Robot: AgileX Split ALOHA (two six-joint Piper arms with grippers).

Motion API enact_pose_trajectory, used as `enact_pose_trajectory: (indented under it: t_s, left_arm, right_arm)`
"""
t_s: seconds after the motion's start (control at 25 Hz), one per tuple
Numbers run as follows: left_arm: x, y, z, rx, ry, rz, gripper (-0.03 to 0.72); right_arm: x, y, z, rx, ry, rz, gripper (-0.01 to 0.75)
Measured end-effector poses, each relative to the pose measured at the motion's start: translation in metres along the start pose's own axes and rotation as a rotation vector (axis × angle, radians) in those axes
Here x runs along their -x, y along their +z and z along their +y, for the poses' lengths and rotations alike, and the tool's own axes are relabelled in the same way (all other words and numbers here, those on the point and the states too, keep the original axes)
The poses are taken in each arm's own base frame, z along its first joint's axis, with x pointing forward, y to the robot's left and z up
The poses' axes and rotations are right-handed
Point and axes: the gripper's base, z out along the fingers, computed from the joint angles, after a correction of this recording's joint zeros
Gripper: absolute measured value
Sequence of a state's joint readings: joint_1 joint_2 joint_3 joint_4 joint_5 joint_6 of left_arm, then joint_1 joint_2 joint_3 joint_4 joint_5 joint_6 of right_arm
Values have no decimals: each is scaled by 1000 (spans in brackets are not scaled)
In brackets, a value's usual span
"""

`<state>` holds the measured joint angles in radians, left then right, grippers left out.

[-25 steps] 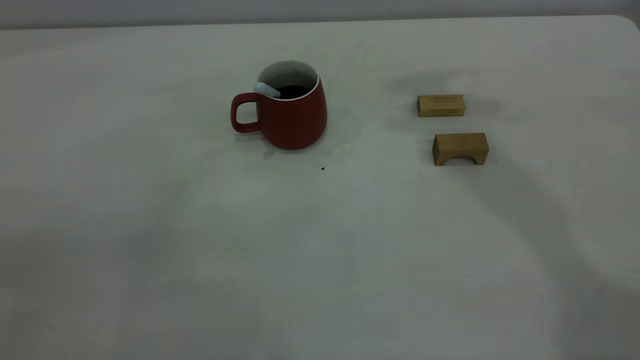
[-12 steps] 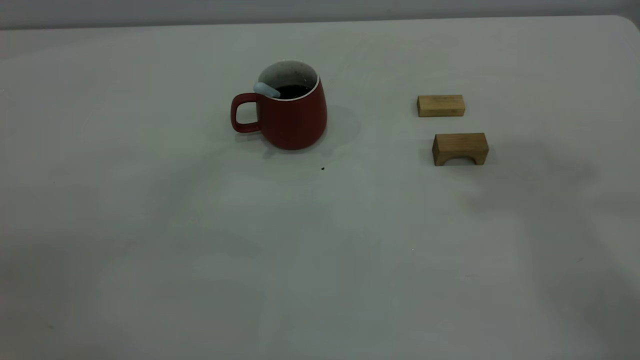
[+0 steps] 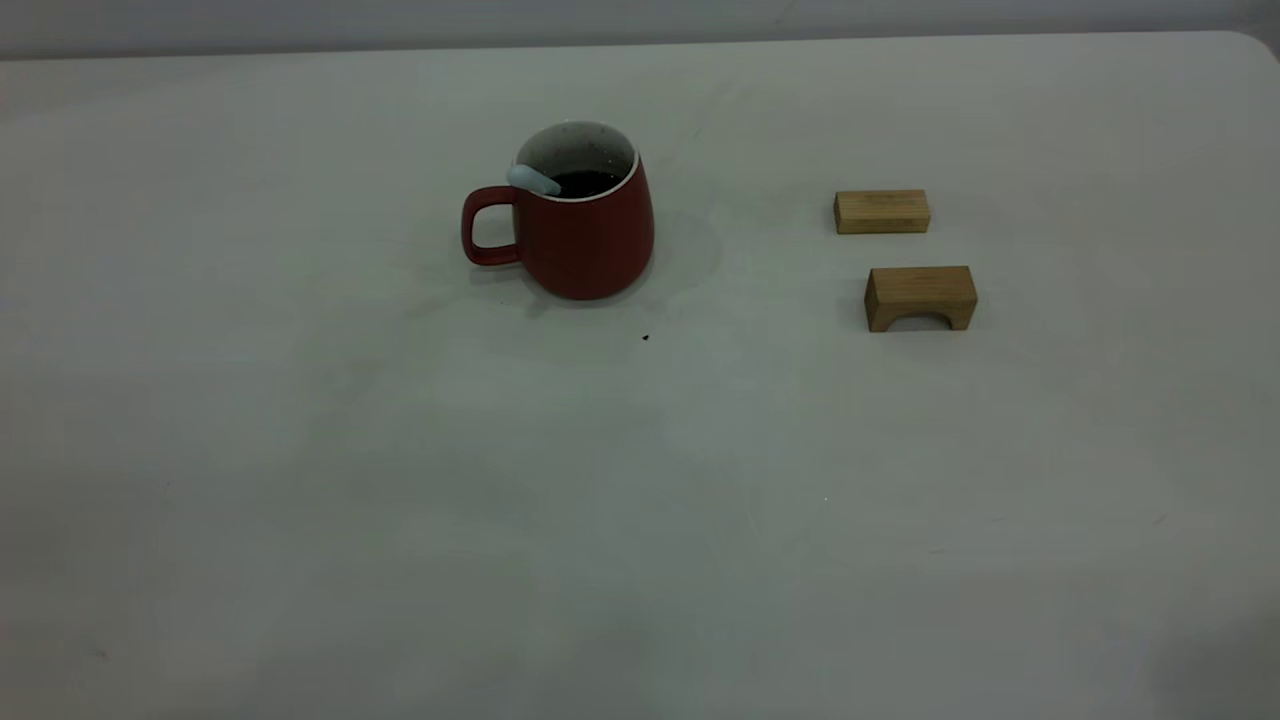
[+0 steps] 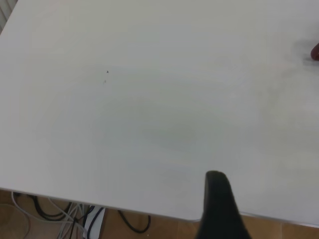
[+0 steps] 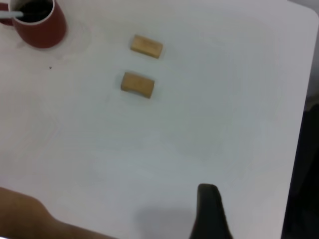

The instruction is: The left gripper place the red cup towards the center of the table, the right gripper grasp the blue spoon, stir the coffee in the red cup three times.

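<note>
The red cup stands upright on the table, left of the middle, its handle pointing left. The blue spoon leans in it, its pale handle resting on the rim above the cup's handle, its bowl sunk in the dark coffee. Neither arm shows in the exterior view. In the right wrist view, my right gripper hangs over the table's near right part, far from the cup. My left gripper is over the table's edge; a sliver of the cup shows far off.
Two tan wooden blocks lie right of the cup: a flat one and an arched one nearer the front. A tiny dark speck sits in front of the cup. Cables hang below the table edge.
The broad shadow over the table's right side has drawn off toward the lower right corner. Cup, spoon and blocks have not moved.
</note>
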<state>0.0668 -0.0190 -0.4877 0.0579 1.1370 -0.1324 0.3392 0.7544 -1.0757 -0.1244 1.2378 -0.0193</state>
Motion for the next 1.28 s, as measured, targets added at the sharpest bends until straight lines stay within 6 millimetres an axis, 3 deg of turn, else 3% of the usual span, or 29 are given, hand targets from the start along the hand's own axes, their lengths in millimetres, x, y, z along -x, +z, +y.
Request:
enact_pose_trajectory:
  t_s: [0.28,0.48,0.76,1.28]
  left_arm:
    - [0,0,0,0,1,0,551]
    - [0,0,0,0,1,1,551]
    - [0,0,0,0,1,1,551]
    - [0,0,0,0,1,1,551]
  right_arm:
    - [-88,-17,1,-83,146,-193,580]
    - [-131,-7,9,-143,219,-265,580]
    - [-154,22,24,-103,336,-254,580]
    - [-166,27,26,-105,276,-221,580]
